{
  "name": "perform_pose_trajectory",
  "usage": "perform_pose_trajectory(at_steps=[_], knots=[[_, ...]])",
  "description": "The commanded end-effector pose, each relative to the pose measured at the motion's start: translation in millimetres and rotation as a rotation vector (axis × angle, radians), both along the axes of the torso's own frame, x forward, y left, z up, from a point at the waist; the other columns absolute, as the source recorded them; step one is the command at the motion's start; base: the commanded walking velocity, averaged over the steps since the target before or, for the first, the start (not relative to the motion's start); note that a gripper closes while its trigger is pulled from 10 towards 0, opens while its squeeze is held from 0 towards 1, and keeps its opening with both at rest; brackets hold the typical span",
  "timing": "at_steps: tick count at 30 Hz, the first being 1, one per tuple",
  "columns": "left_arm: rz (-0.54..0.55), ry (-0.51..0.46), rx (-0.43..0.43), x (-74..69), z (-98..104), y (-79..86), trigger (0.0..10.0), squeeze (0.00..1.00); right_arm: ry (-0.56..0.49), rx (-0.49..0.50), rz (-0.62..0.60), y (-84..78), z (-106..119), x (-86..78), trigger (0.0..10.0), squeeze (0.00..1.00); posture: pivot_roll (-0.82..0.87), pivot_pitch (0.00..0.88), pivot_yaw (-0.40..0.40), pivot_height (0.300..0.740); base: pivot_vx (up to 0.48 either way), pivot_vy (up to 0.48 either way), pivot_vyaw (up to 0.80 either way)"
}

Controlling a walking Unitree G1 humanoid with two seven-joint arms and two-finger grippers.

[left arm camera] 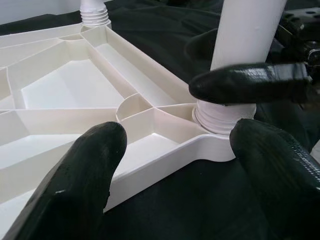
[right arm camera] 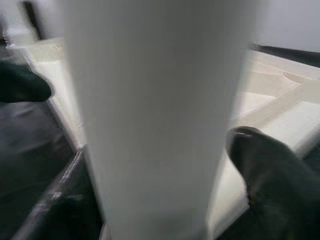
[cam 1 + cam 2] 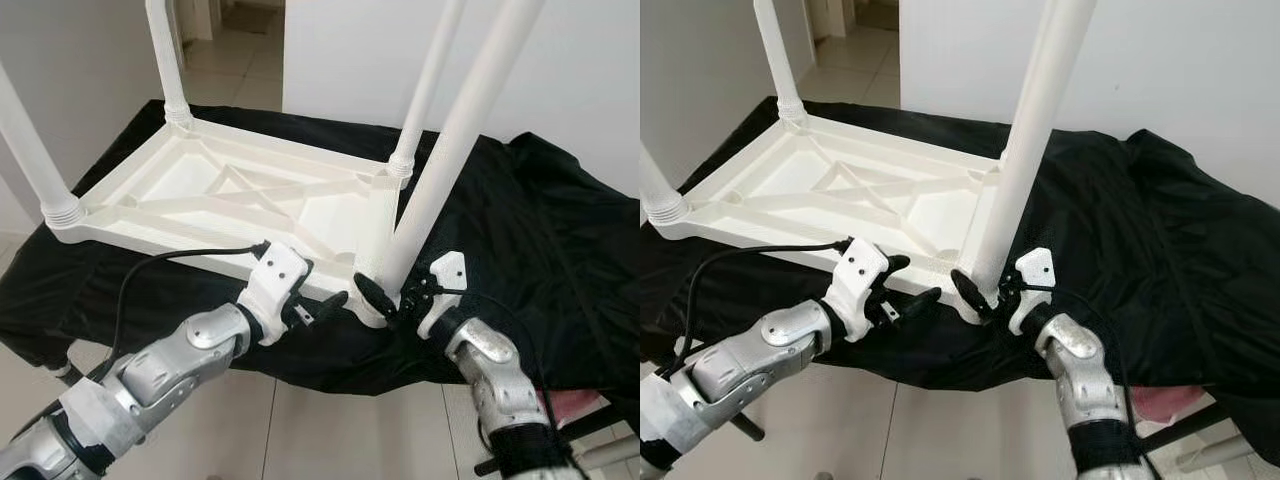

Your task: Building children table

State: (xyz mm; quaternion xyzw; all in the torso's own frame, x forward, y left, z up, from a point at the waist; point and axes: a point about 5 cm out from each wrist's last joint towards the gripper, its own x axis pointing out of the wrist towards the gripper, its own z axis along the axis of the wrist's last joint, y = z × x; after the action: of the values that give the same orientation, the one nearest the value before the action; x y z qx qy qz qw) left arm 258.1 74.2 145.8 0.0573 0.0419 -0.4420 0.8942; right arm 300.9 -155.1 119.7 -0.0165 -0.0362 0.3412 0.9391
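White ribbed plastic tabletop (image 3: 230, 195) lies upside down on black cloth (image 3: 520, 230); three legs stand screwed into its corners. My left gripper (image 3: 318, 308) hovers at the near edge, fingers spread, holding nothing. At the near corner, my right gripper (image 3: 388, 297) pinches the base of the fourth white plastic tube leg (image 3: 455, 140), seated in its socket.

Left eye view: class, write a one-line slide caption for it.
Right gripper clasps the fourth white leg at the near corner of the upturned white tabletop; open left gripper waits beside it.
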Motion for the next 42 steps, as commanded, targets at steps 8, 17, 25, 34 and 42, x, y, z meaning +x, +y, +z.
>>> perform_pose_trajectory(at_steps=[8,17,25,34,42], knots=[[-0.407,0.047,0.004,-23.3,-2.7,-8.4,10.0,0.00,0.013,0.011,0.048,3.3,-3.5,6.0,0.0,0.00,0.04,0.000,-0.112,0.740,0.000,0.000,0.00],[-0.394,0.048,0.003,-24.5,-2.5,-6.8,10.0,0.00,0.036,0.051,0.040,5.8,-10.7,-2.8,10.0,0.00,0.04,0.000,-0.118,0.740,0.000,0.000,0.00],[-0.395,0.049,0.002,-24.0,-3.4,-7.8,10.0,0.00,0.009,0.068,-0.159,9.4,-8.7,-7.1,10.0,0.00,0.03,0.000,-0.111,0.740,0.000,0.000,0.00],[-0.393,0.043,0.003,-19.7,-2.0,-7.5,10.0,0.00,0.021,0.140,-0.434,22.8,-6.3,-13.6,10.0,0.00,0.01,0.000,-0.097,0.740,0.000,0.000,0.00],[-0.361,0.035,-0.002,-14.9,-0.5,-5.6,10.0,0.00,0.023,0.168,-0.564,32.6,-3.3,-17.9,10.0,0.00,0.01,0.000,-0.085,0.740,0.000,0.000,0.00]])
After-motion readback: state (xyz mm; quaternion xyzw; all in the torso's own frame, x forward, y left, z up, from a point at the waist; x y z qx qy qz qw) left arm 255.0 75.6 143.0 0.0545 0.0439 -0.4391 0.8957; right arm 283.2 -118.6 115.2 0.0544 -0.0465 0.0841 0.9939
